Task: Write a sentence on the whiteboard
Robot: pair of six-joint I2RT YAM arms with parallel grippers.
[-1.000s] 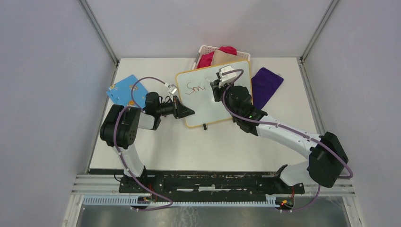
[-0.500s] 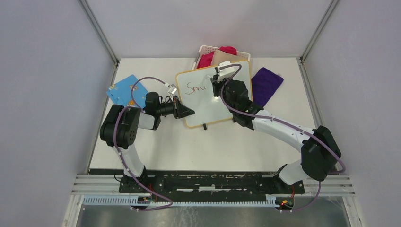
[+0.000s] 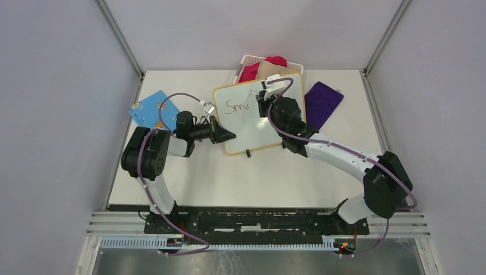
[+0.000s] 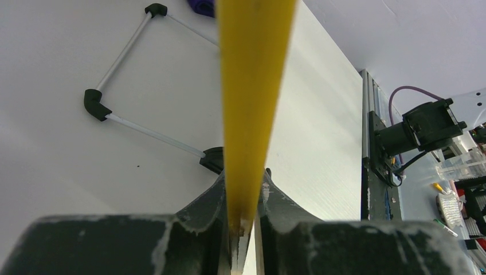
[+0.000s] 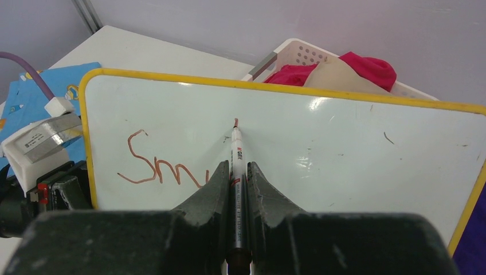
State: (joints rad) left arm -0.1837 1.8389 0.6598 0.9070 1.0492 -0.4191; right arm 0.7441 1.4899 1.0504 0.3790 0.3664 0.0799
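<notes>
Desk [image 3: 229, 177]: white.
Whiteboard [image 3: 252, 129]: far centre, propped aslant, long axis left-right.
Sentence [image 5: 160, 169]: red "Smi", upper left.
Left claw [image 3: 226, 136]: clamped on whiteboard's left edge.
Right claw [image 3: 262, 106]: gripping marker [image 5: 236, 154], tip toward whiteboard.

The top camera looks down from above and behind the arms, far enough off to take in the whole table [image 3: 229, 177] and the whiteboard [image 3: 252, 123]. The left wrist camera sits very near, looking along the left fingers [image 4: 189, 223] at the whiteboard's yellow rim edge-on, with the table beyond. The right wrist camera looks forward over the right fingers [image 5: 209, 195] and marker [image 5: 236, 152], close to the whiteboard's face. It shares the red writing [image 5: 155, 166] and the basket [image 5: 298, 51] with the top view.
</notes>
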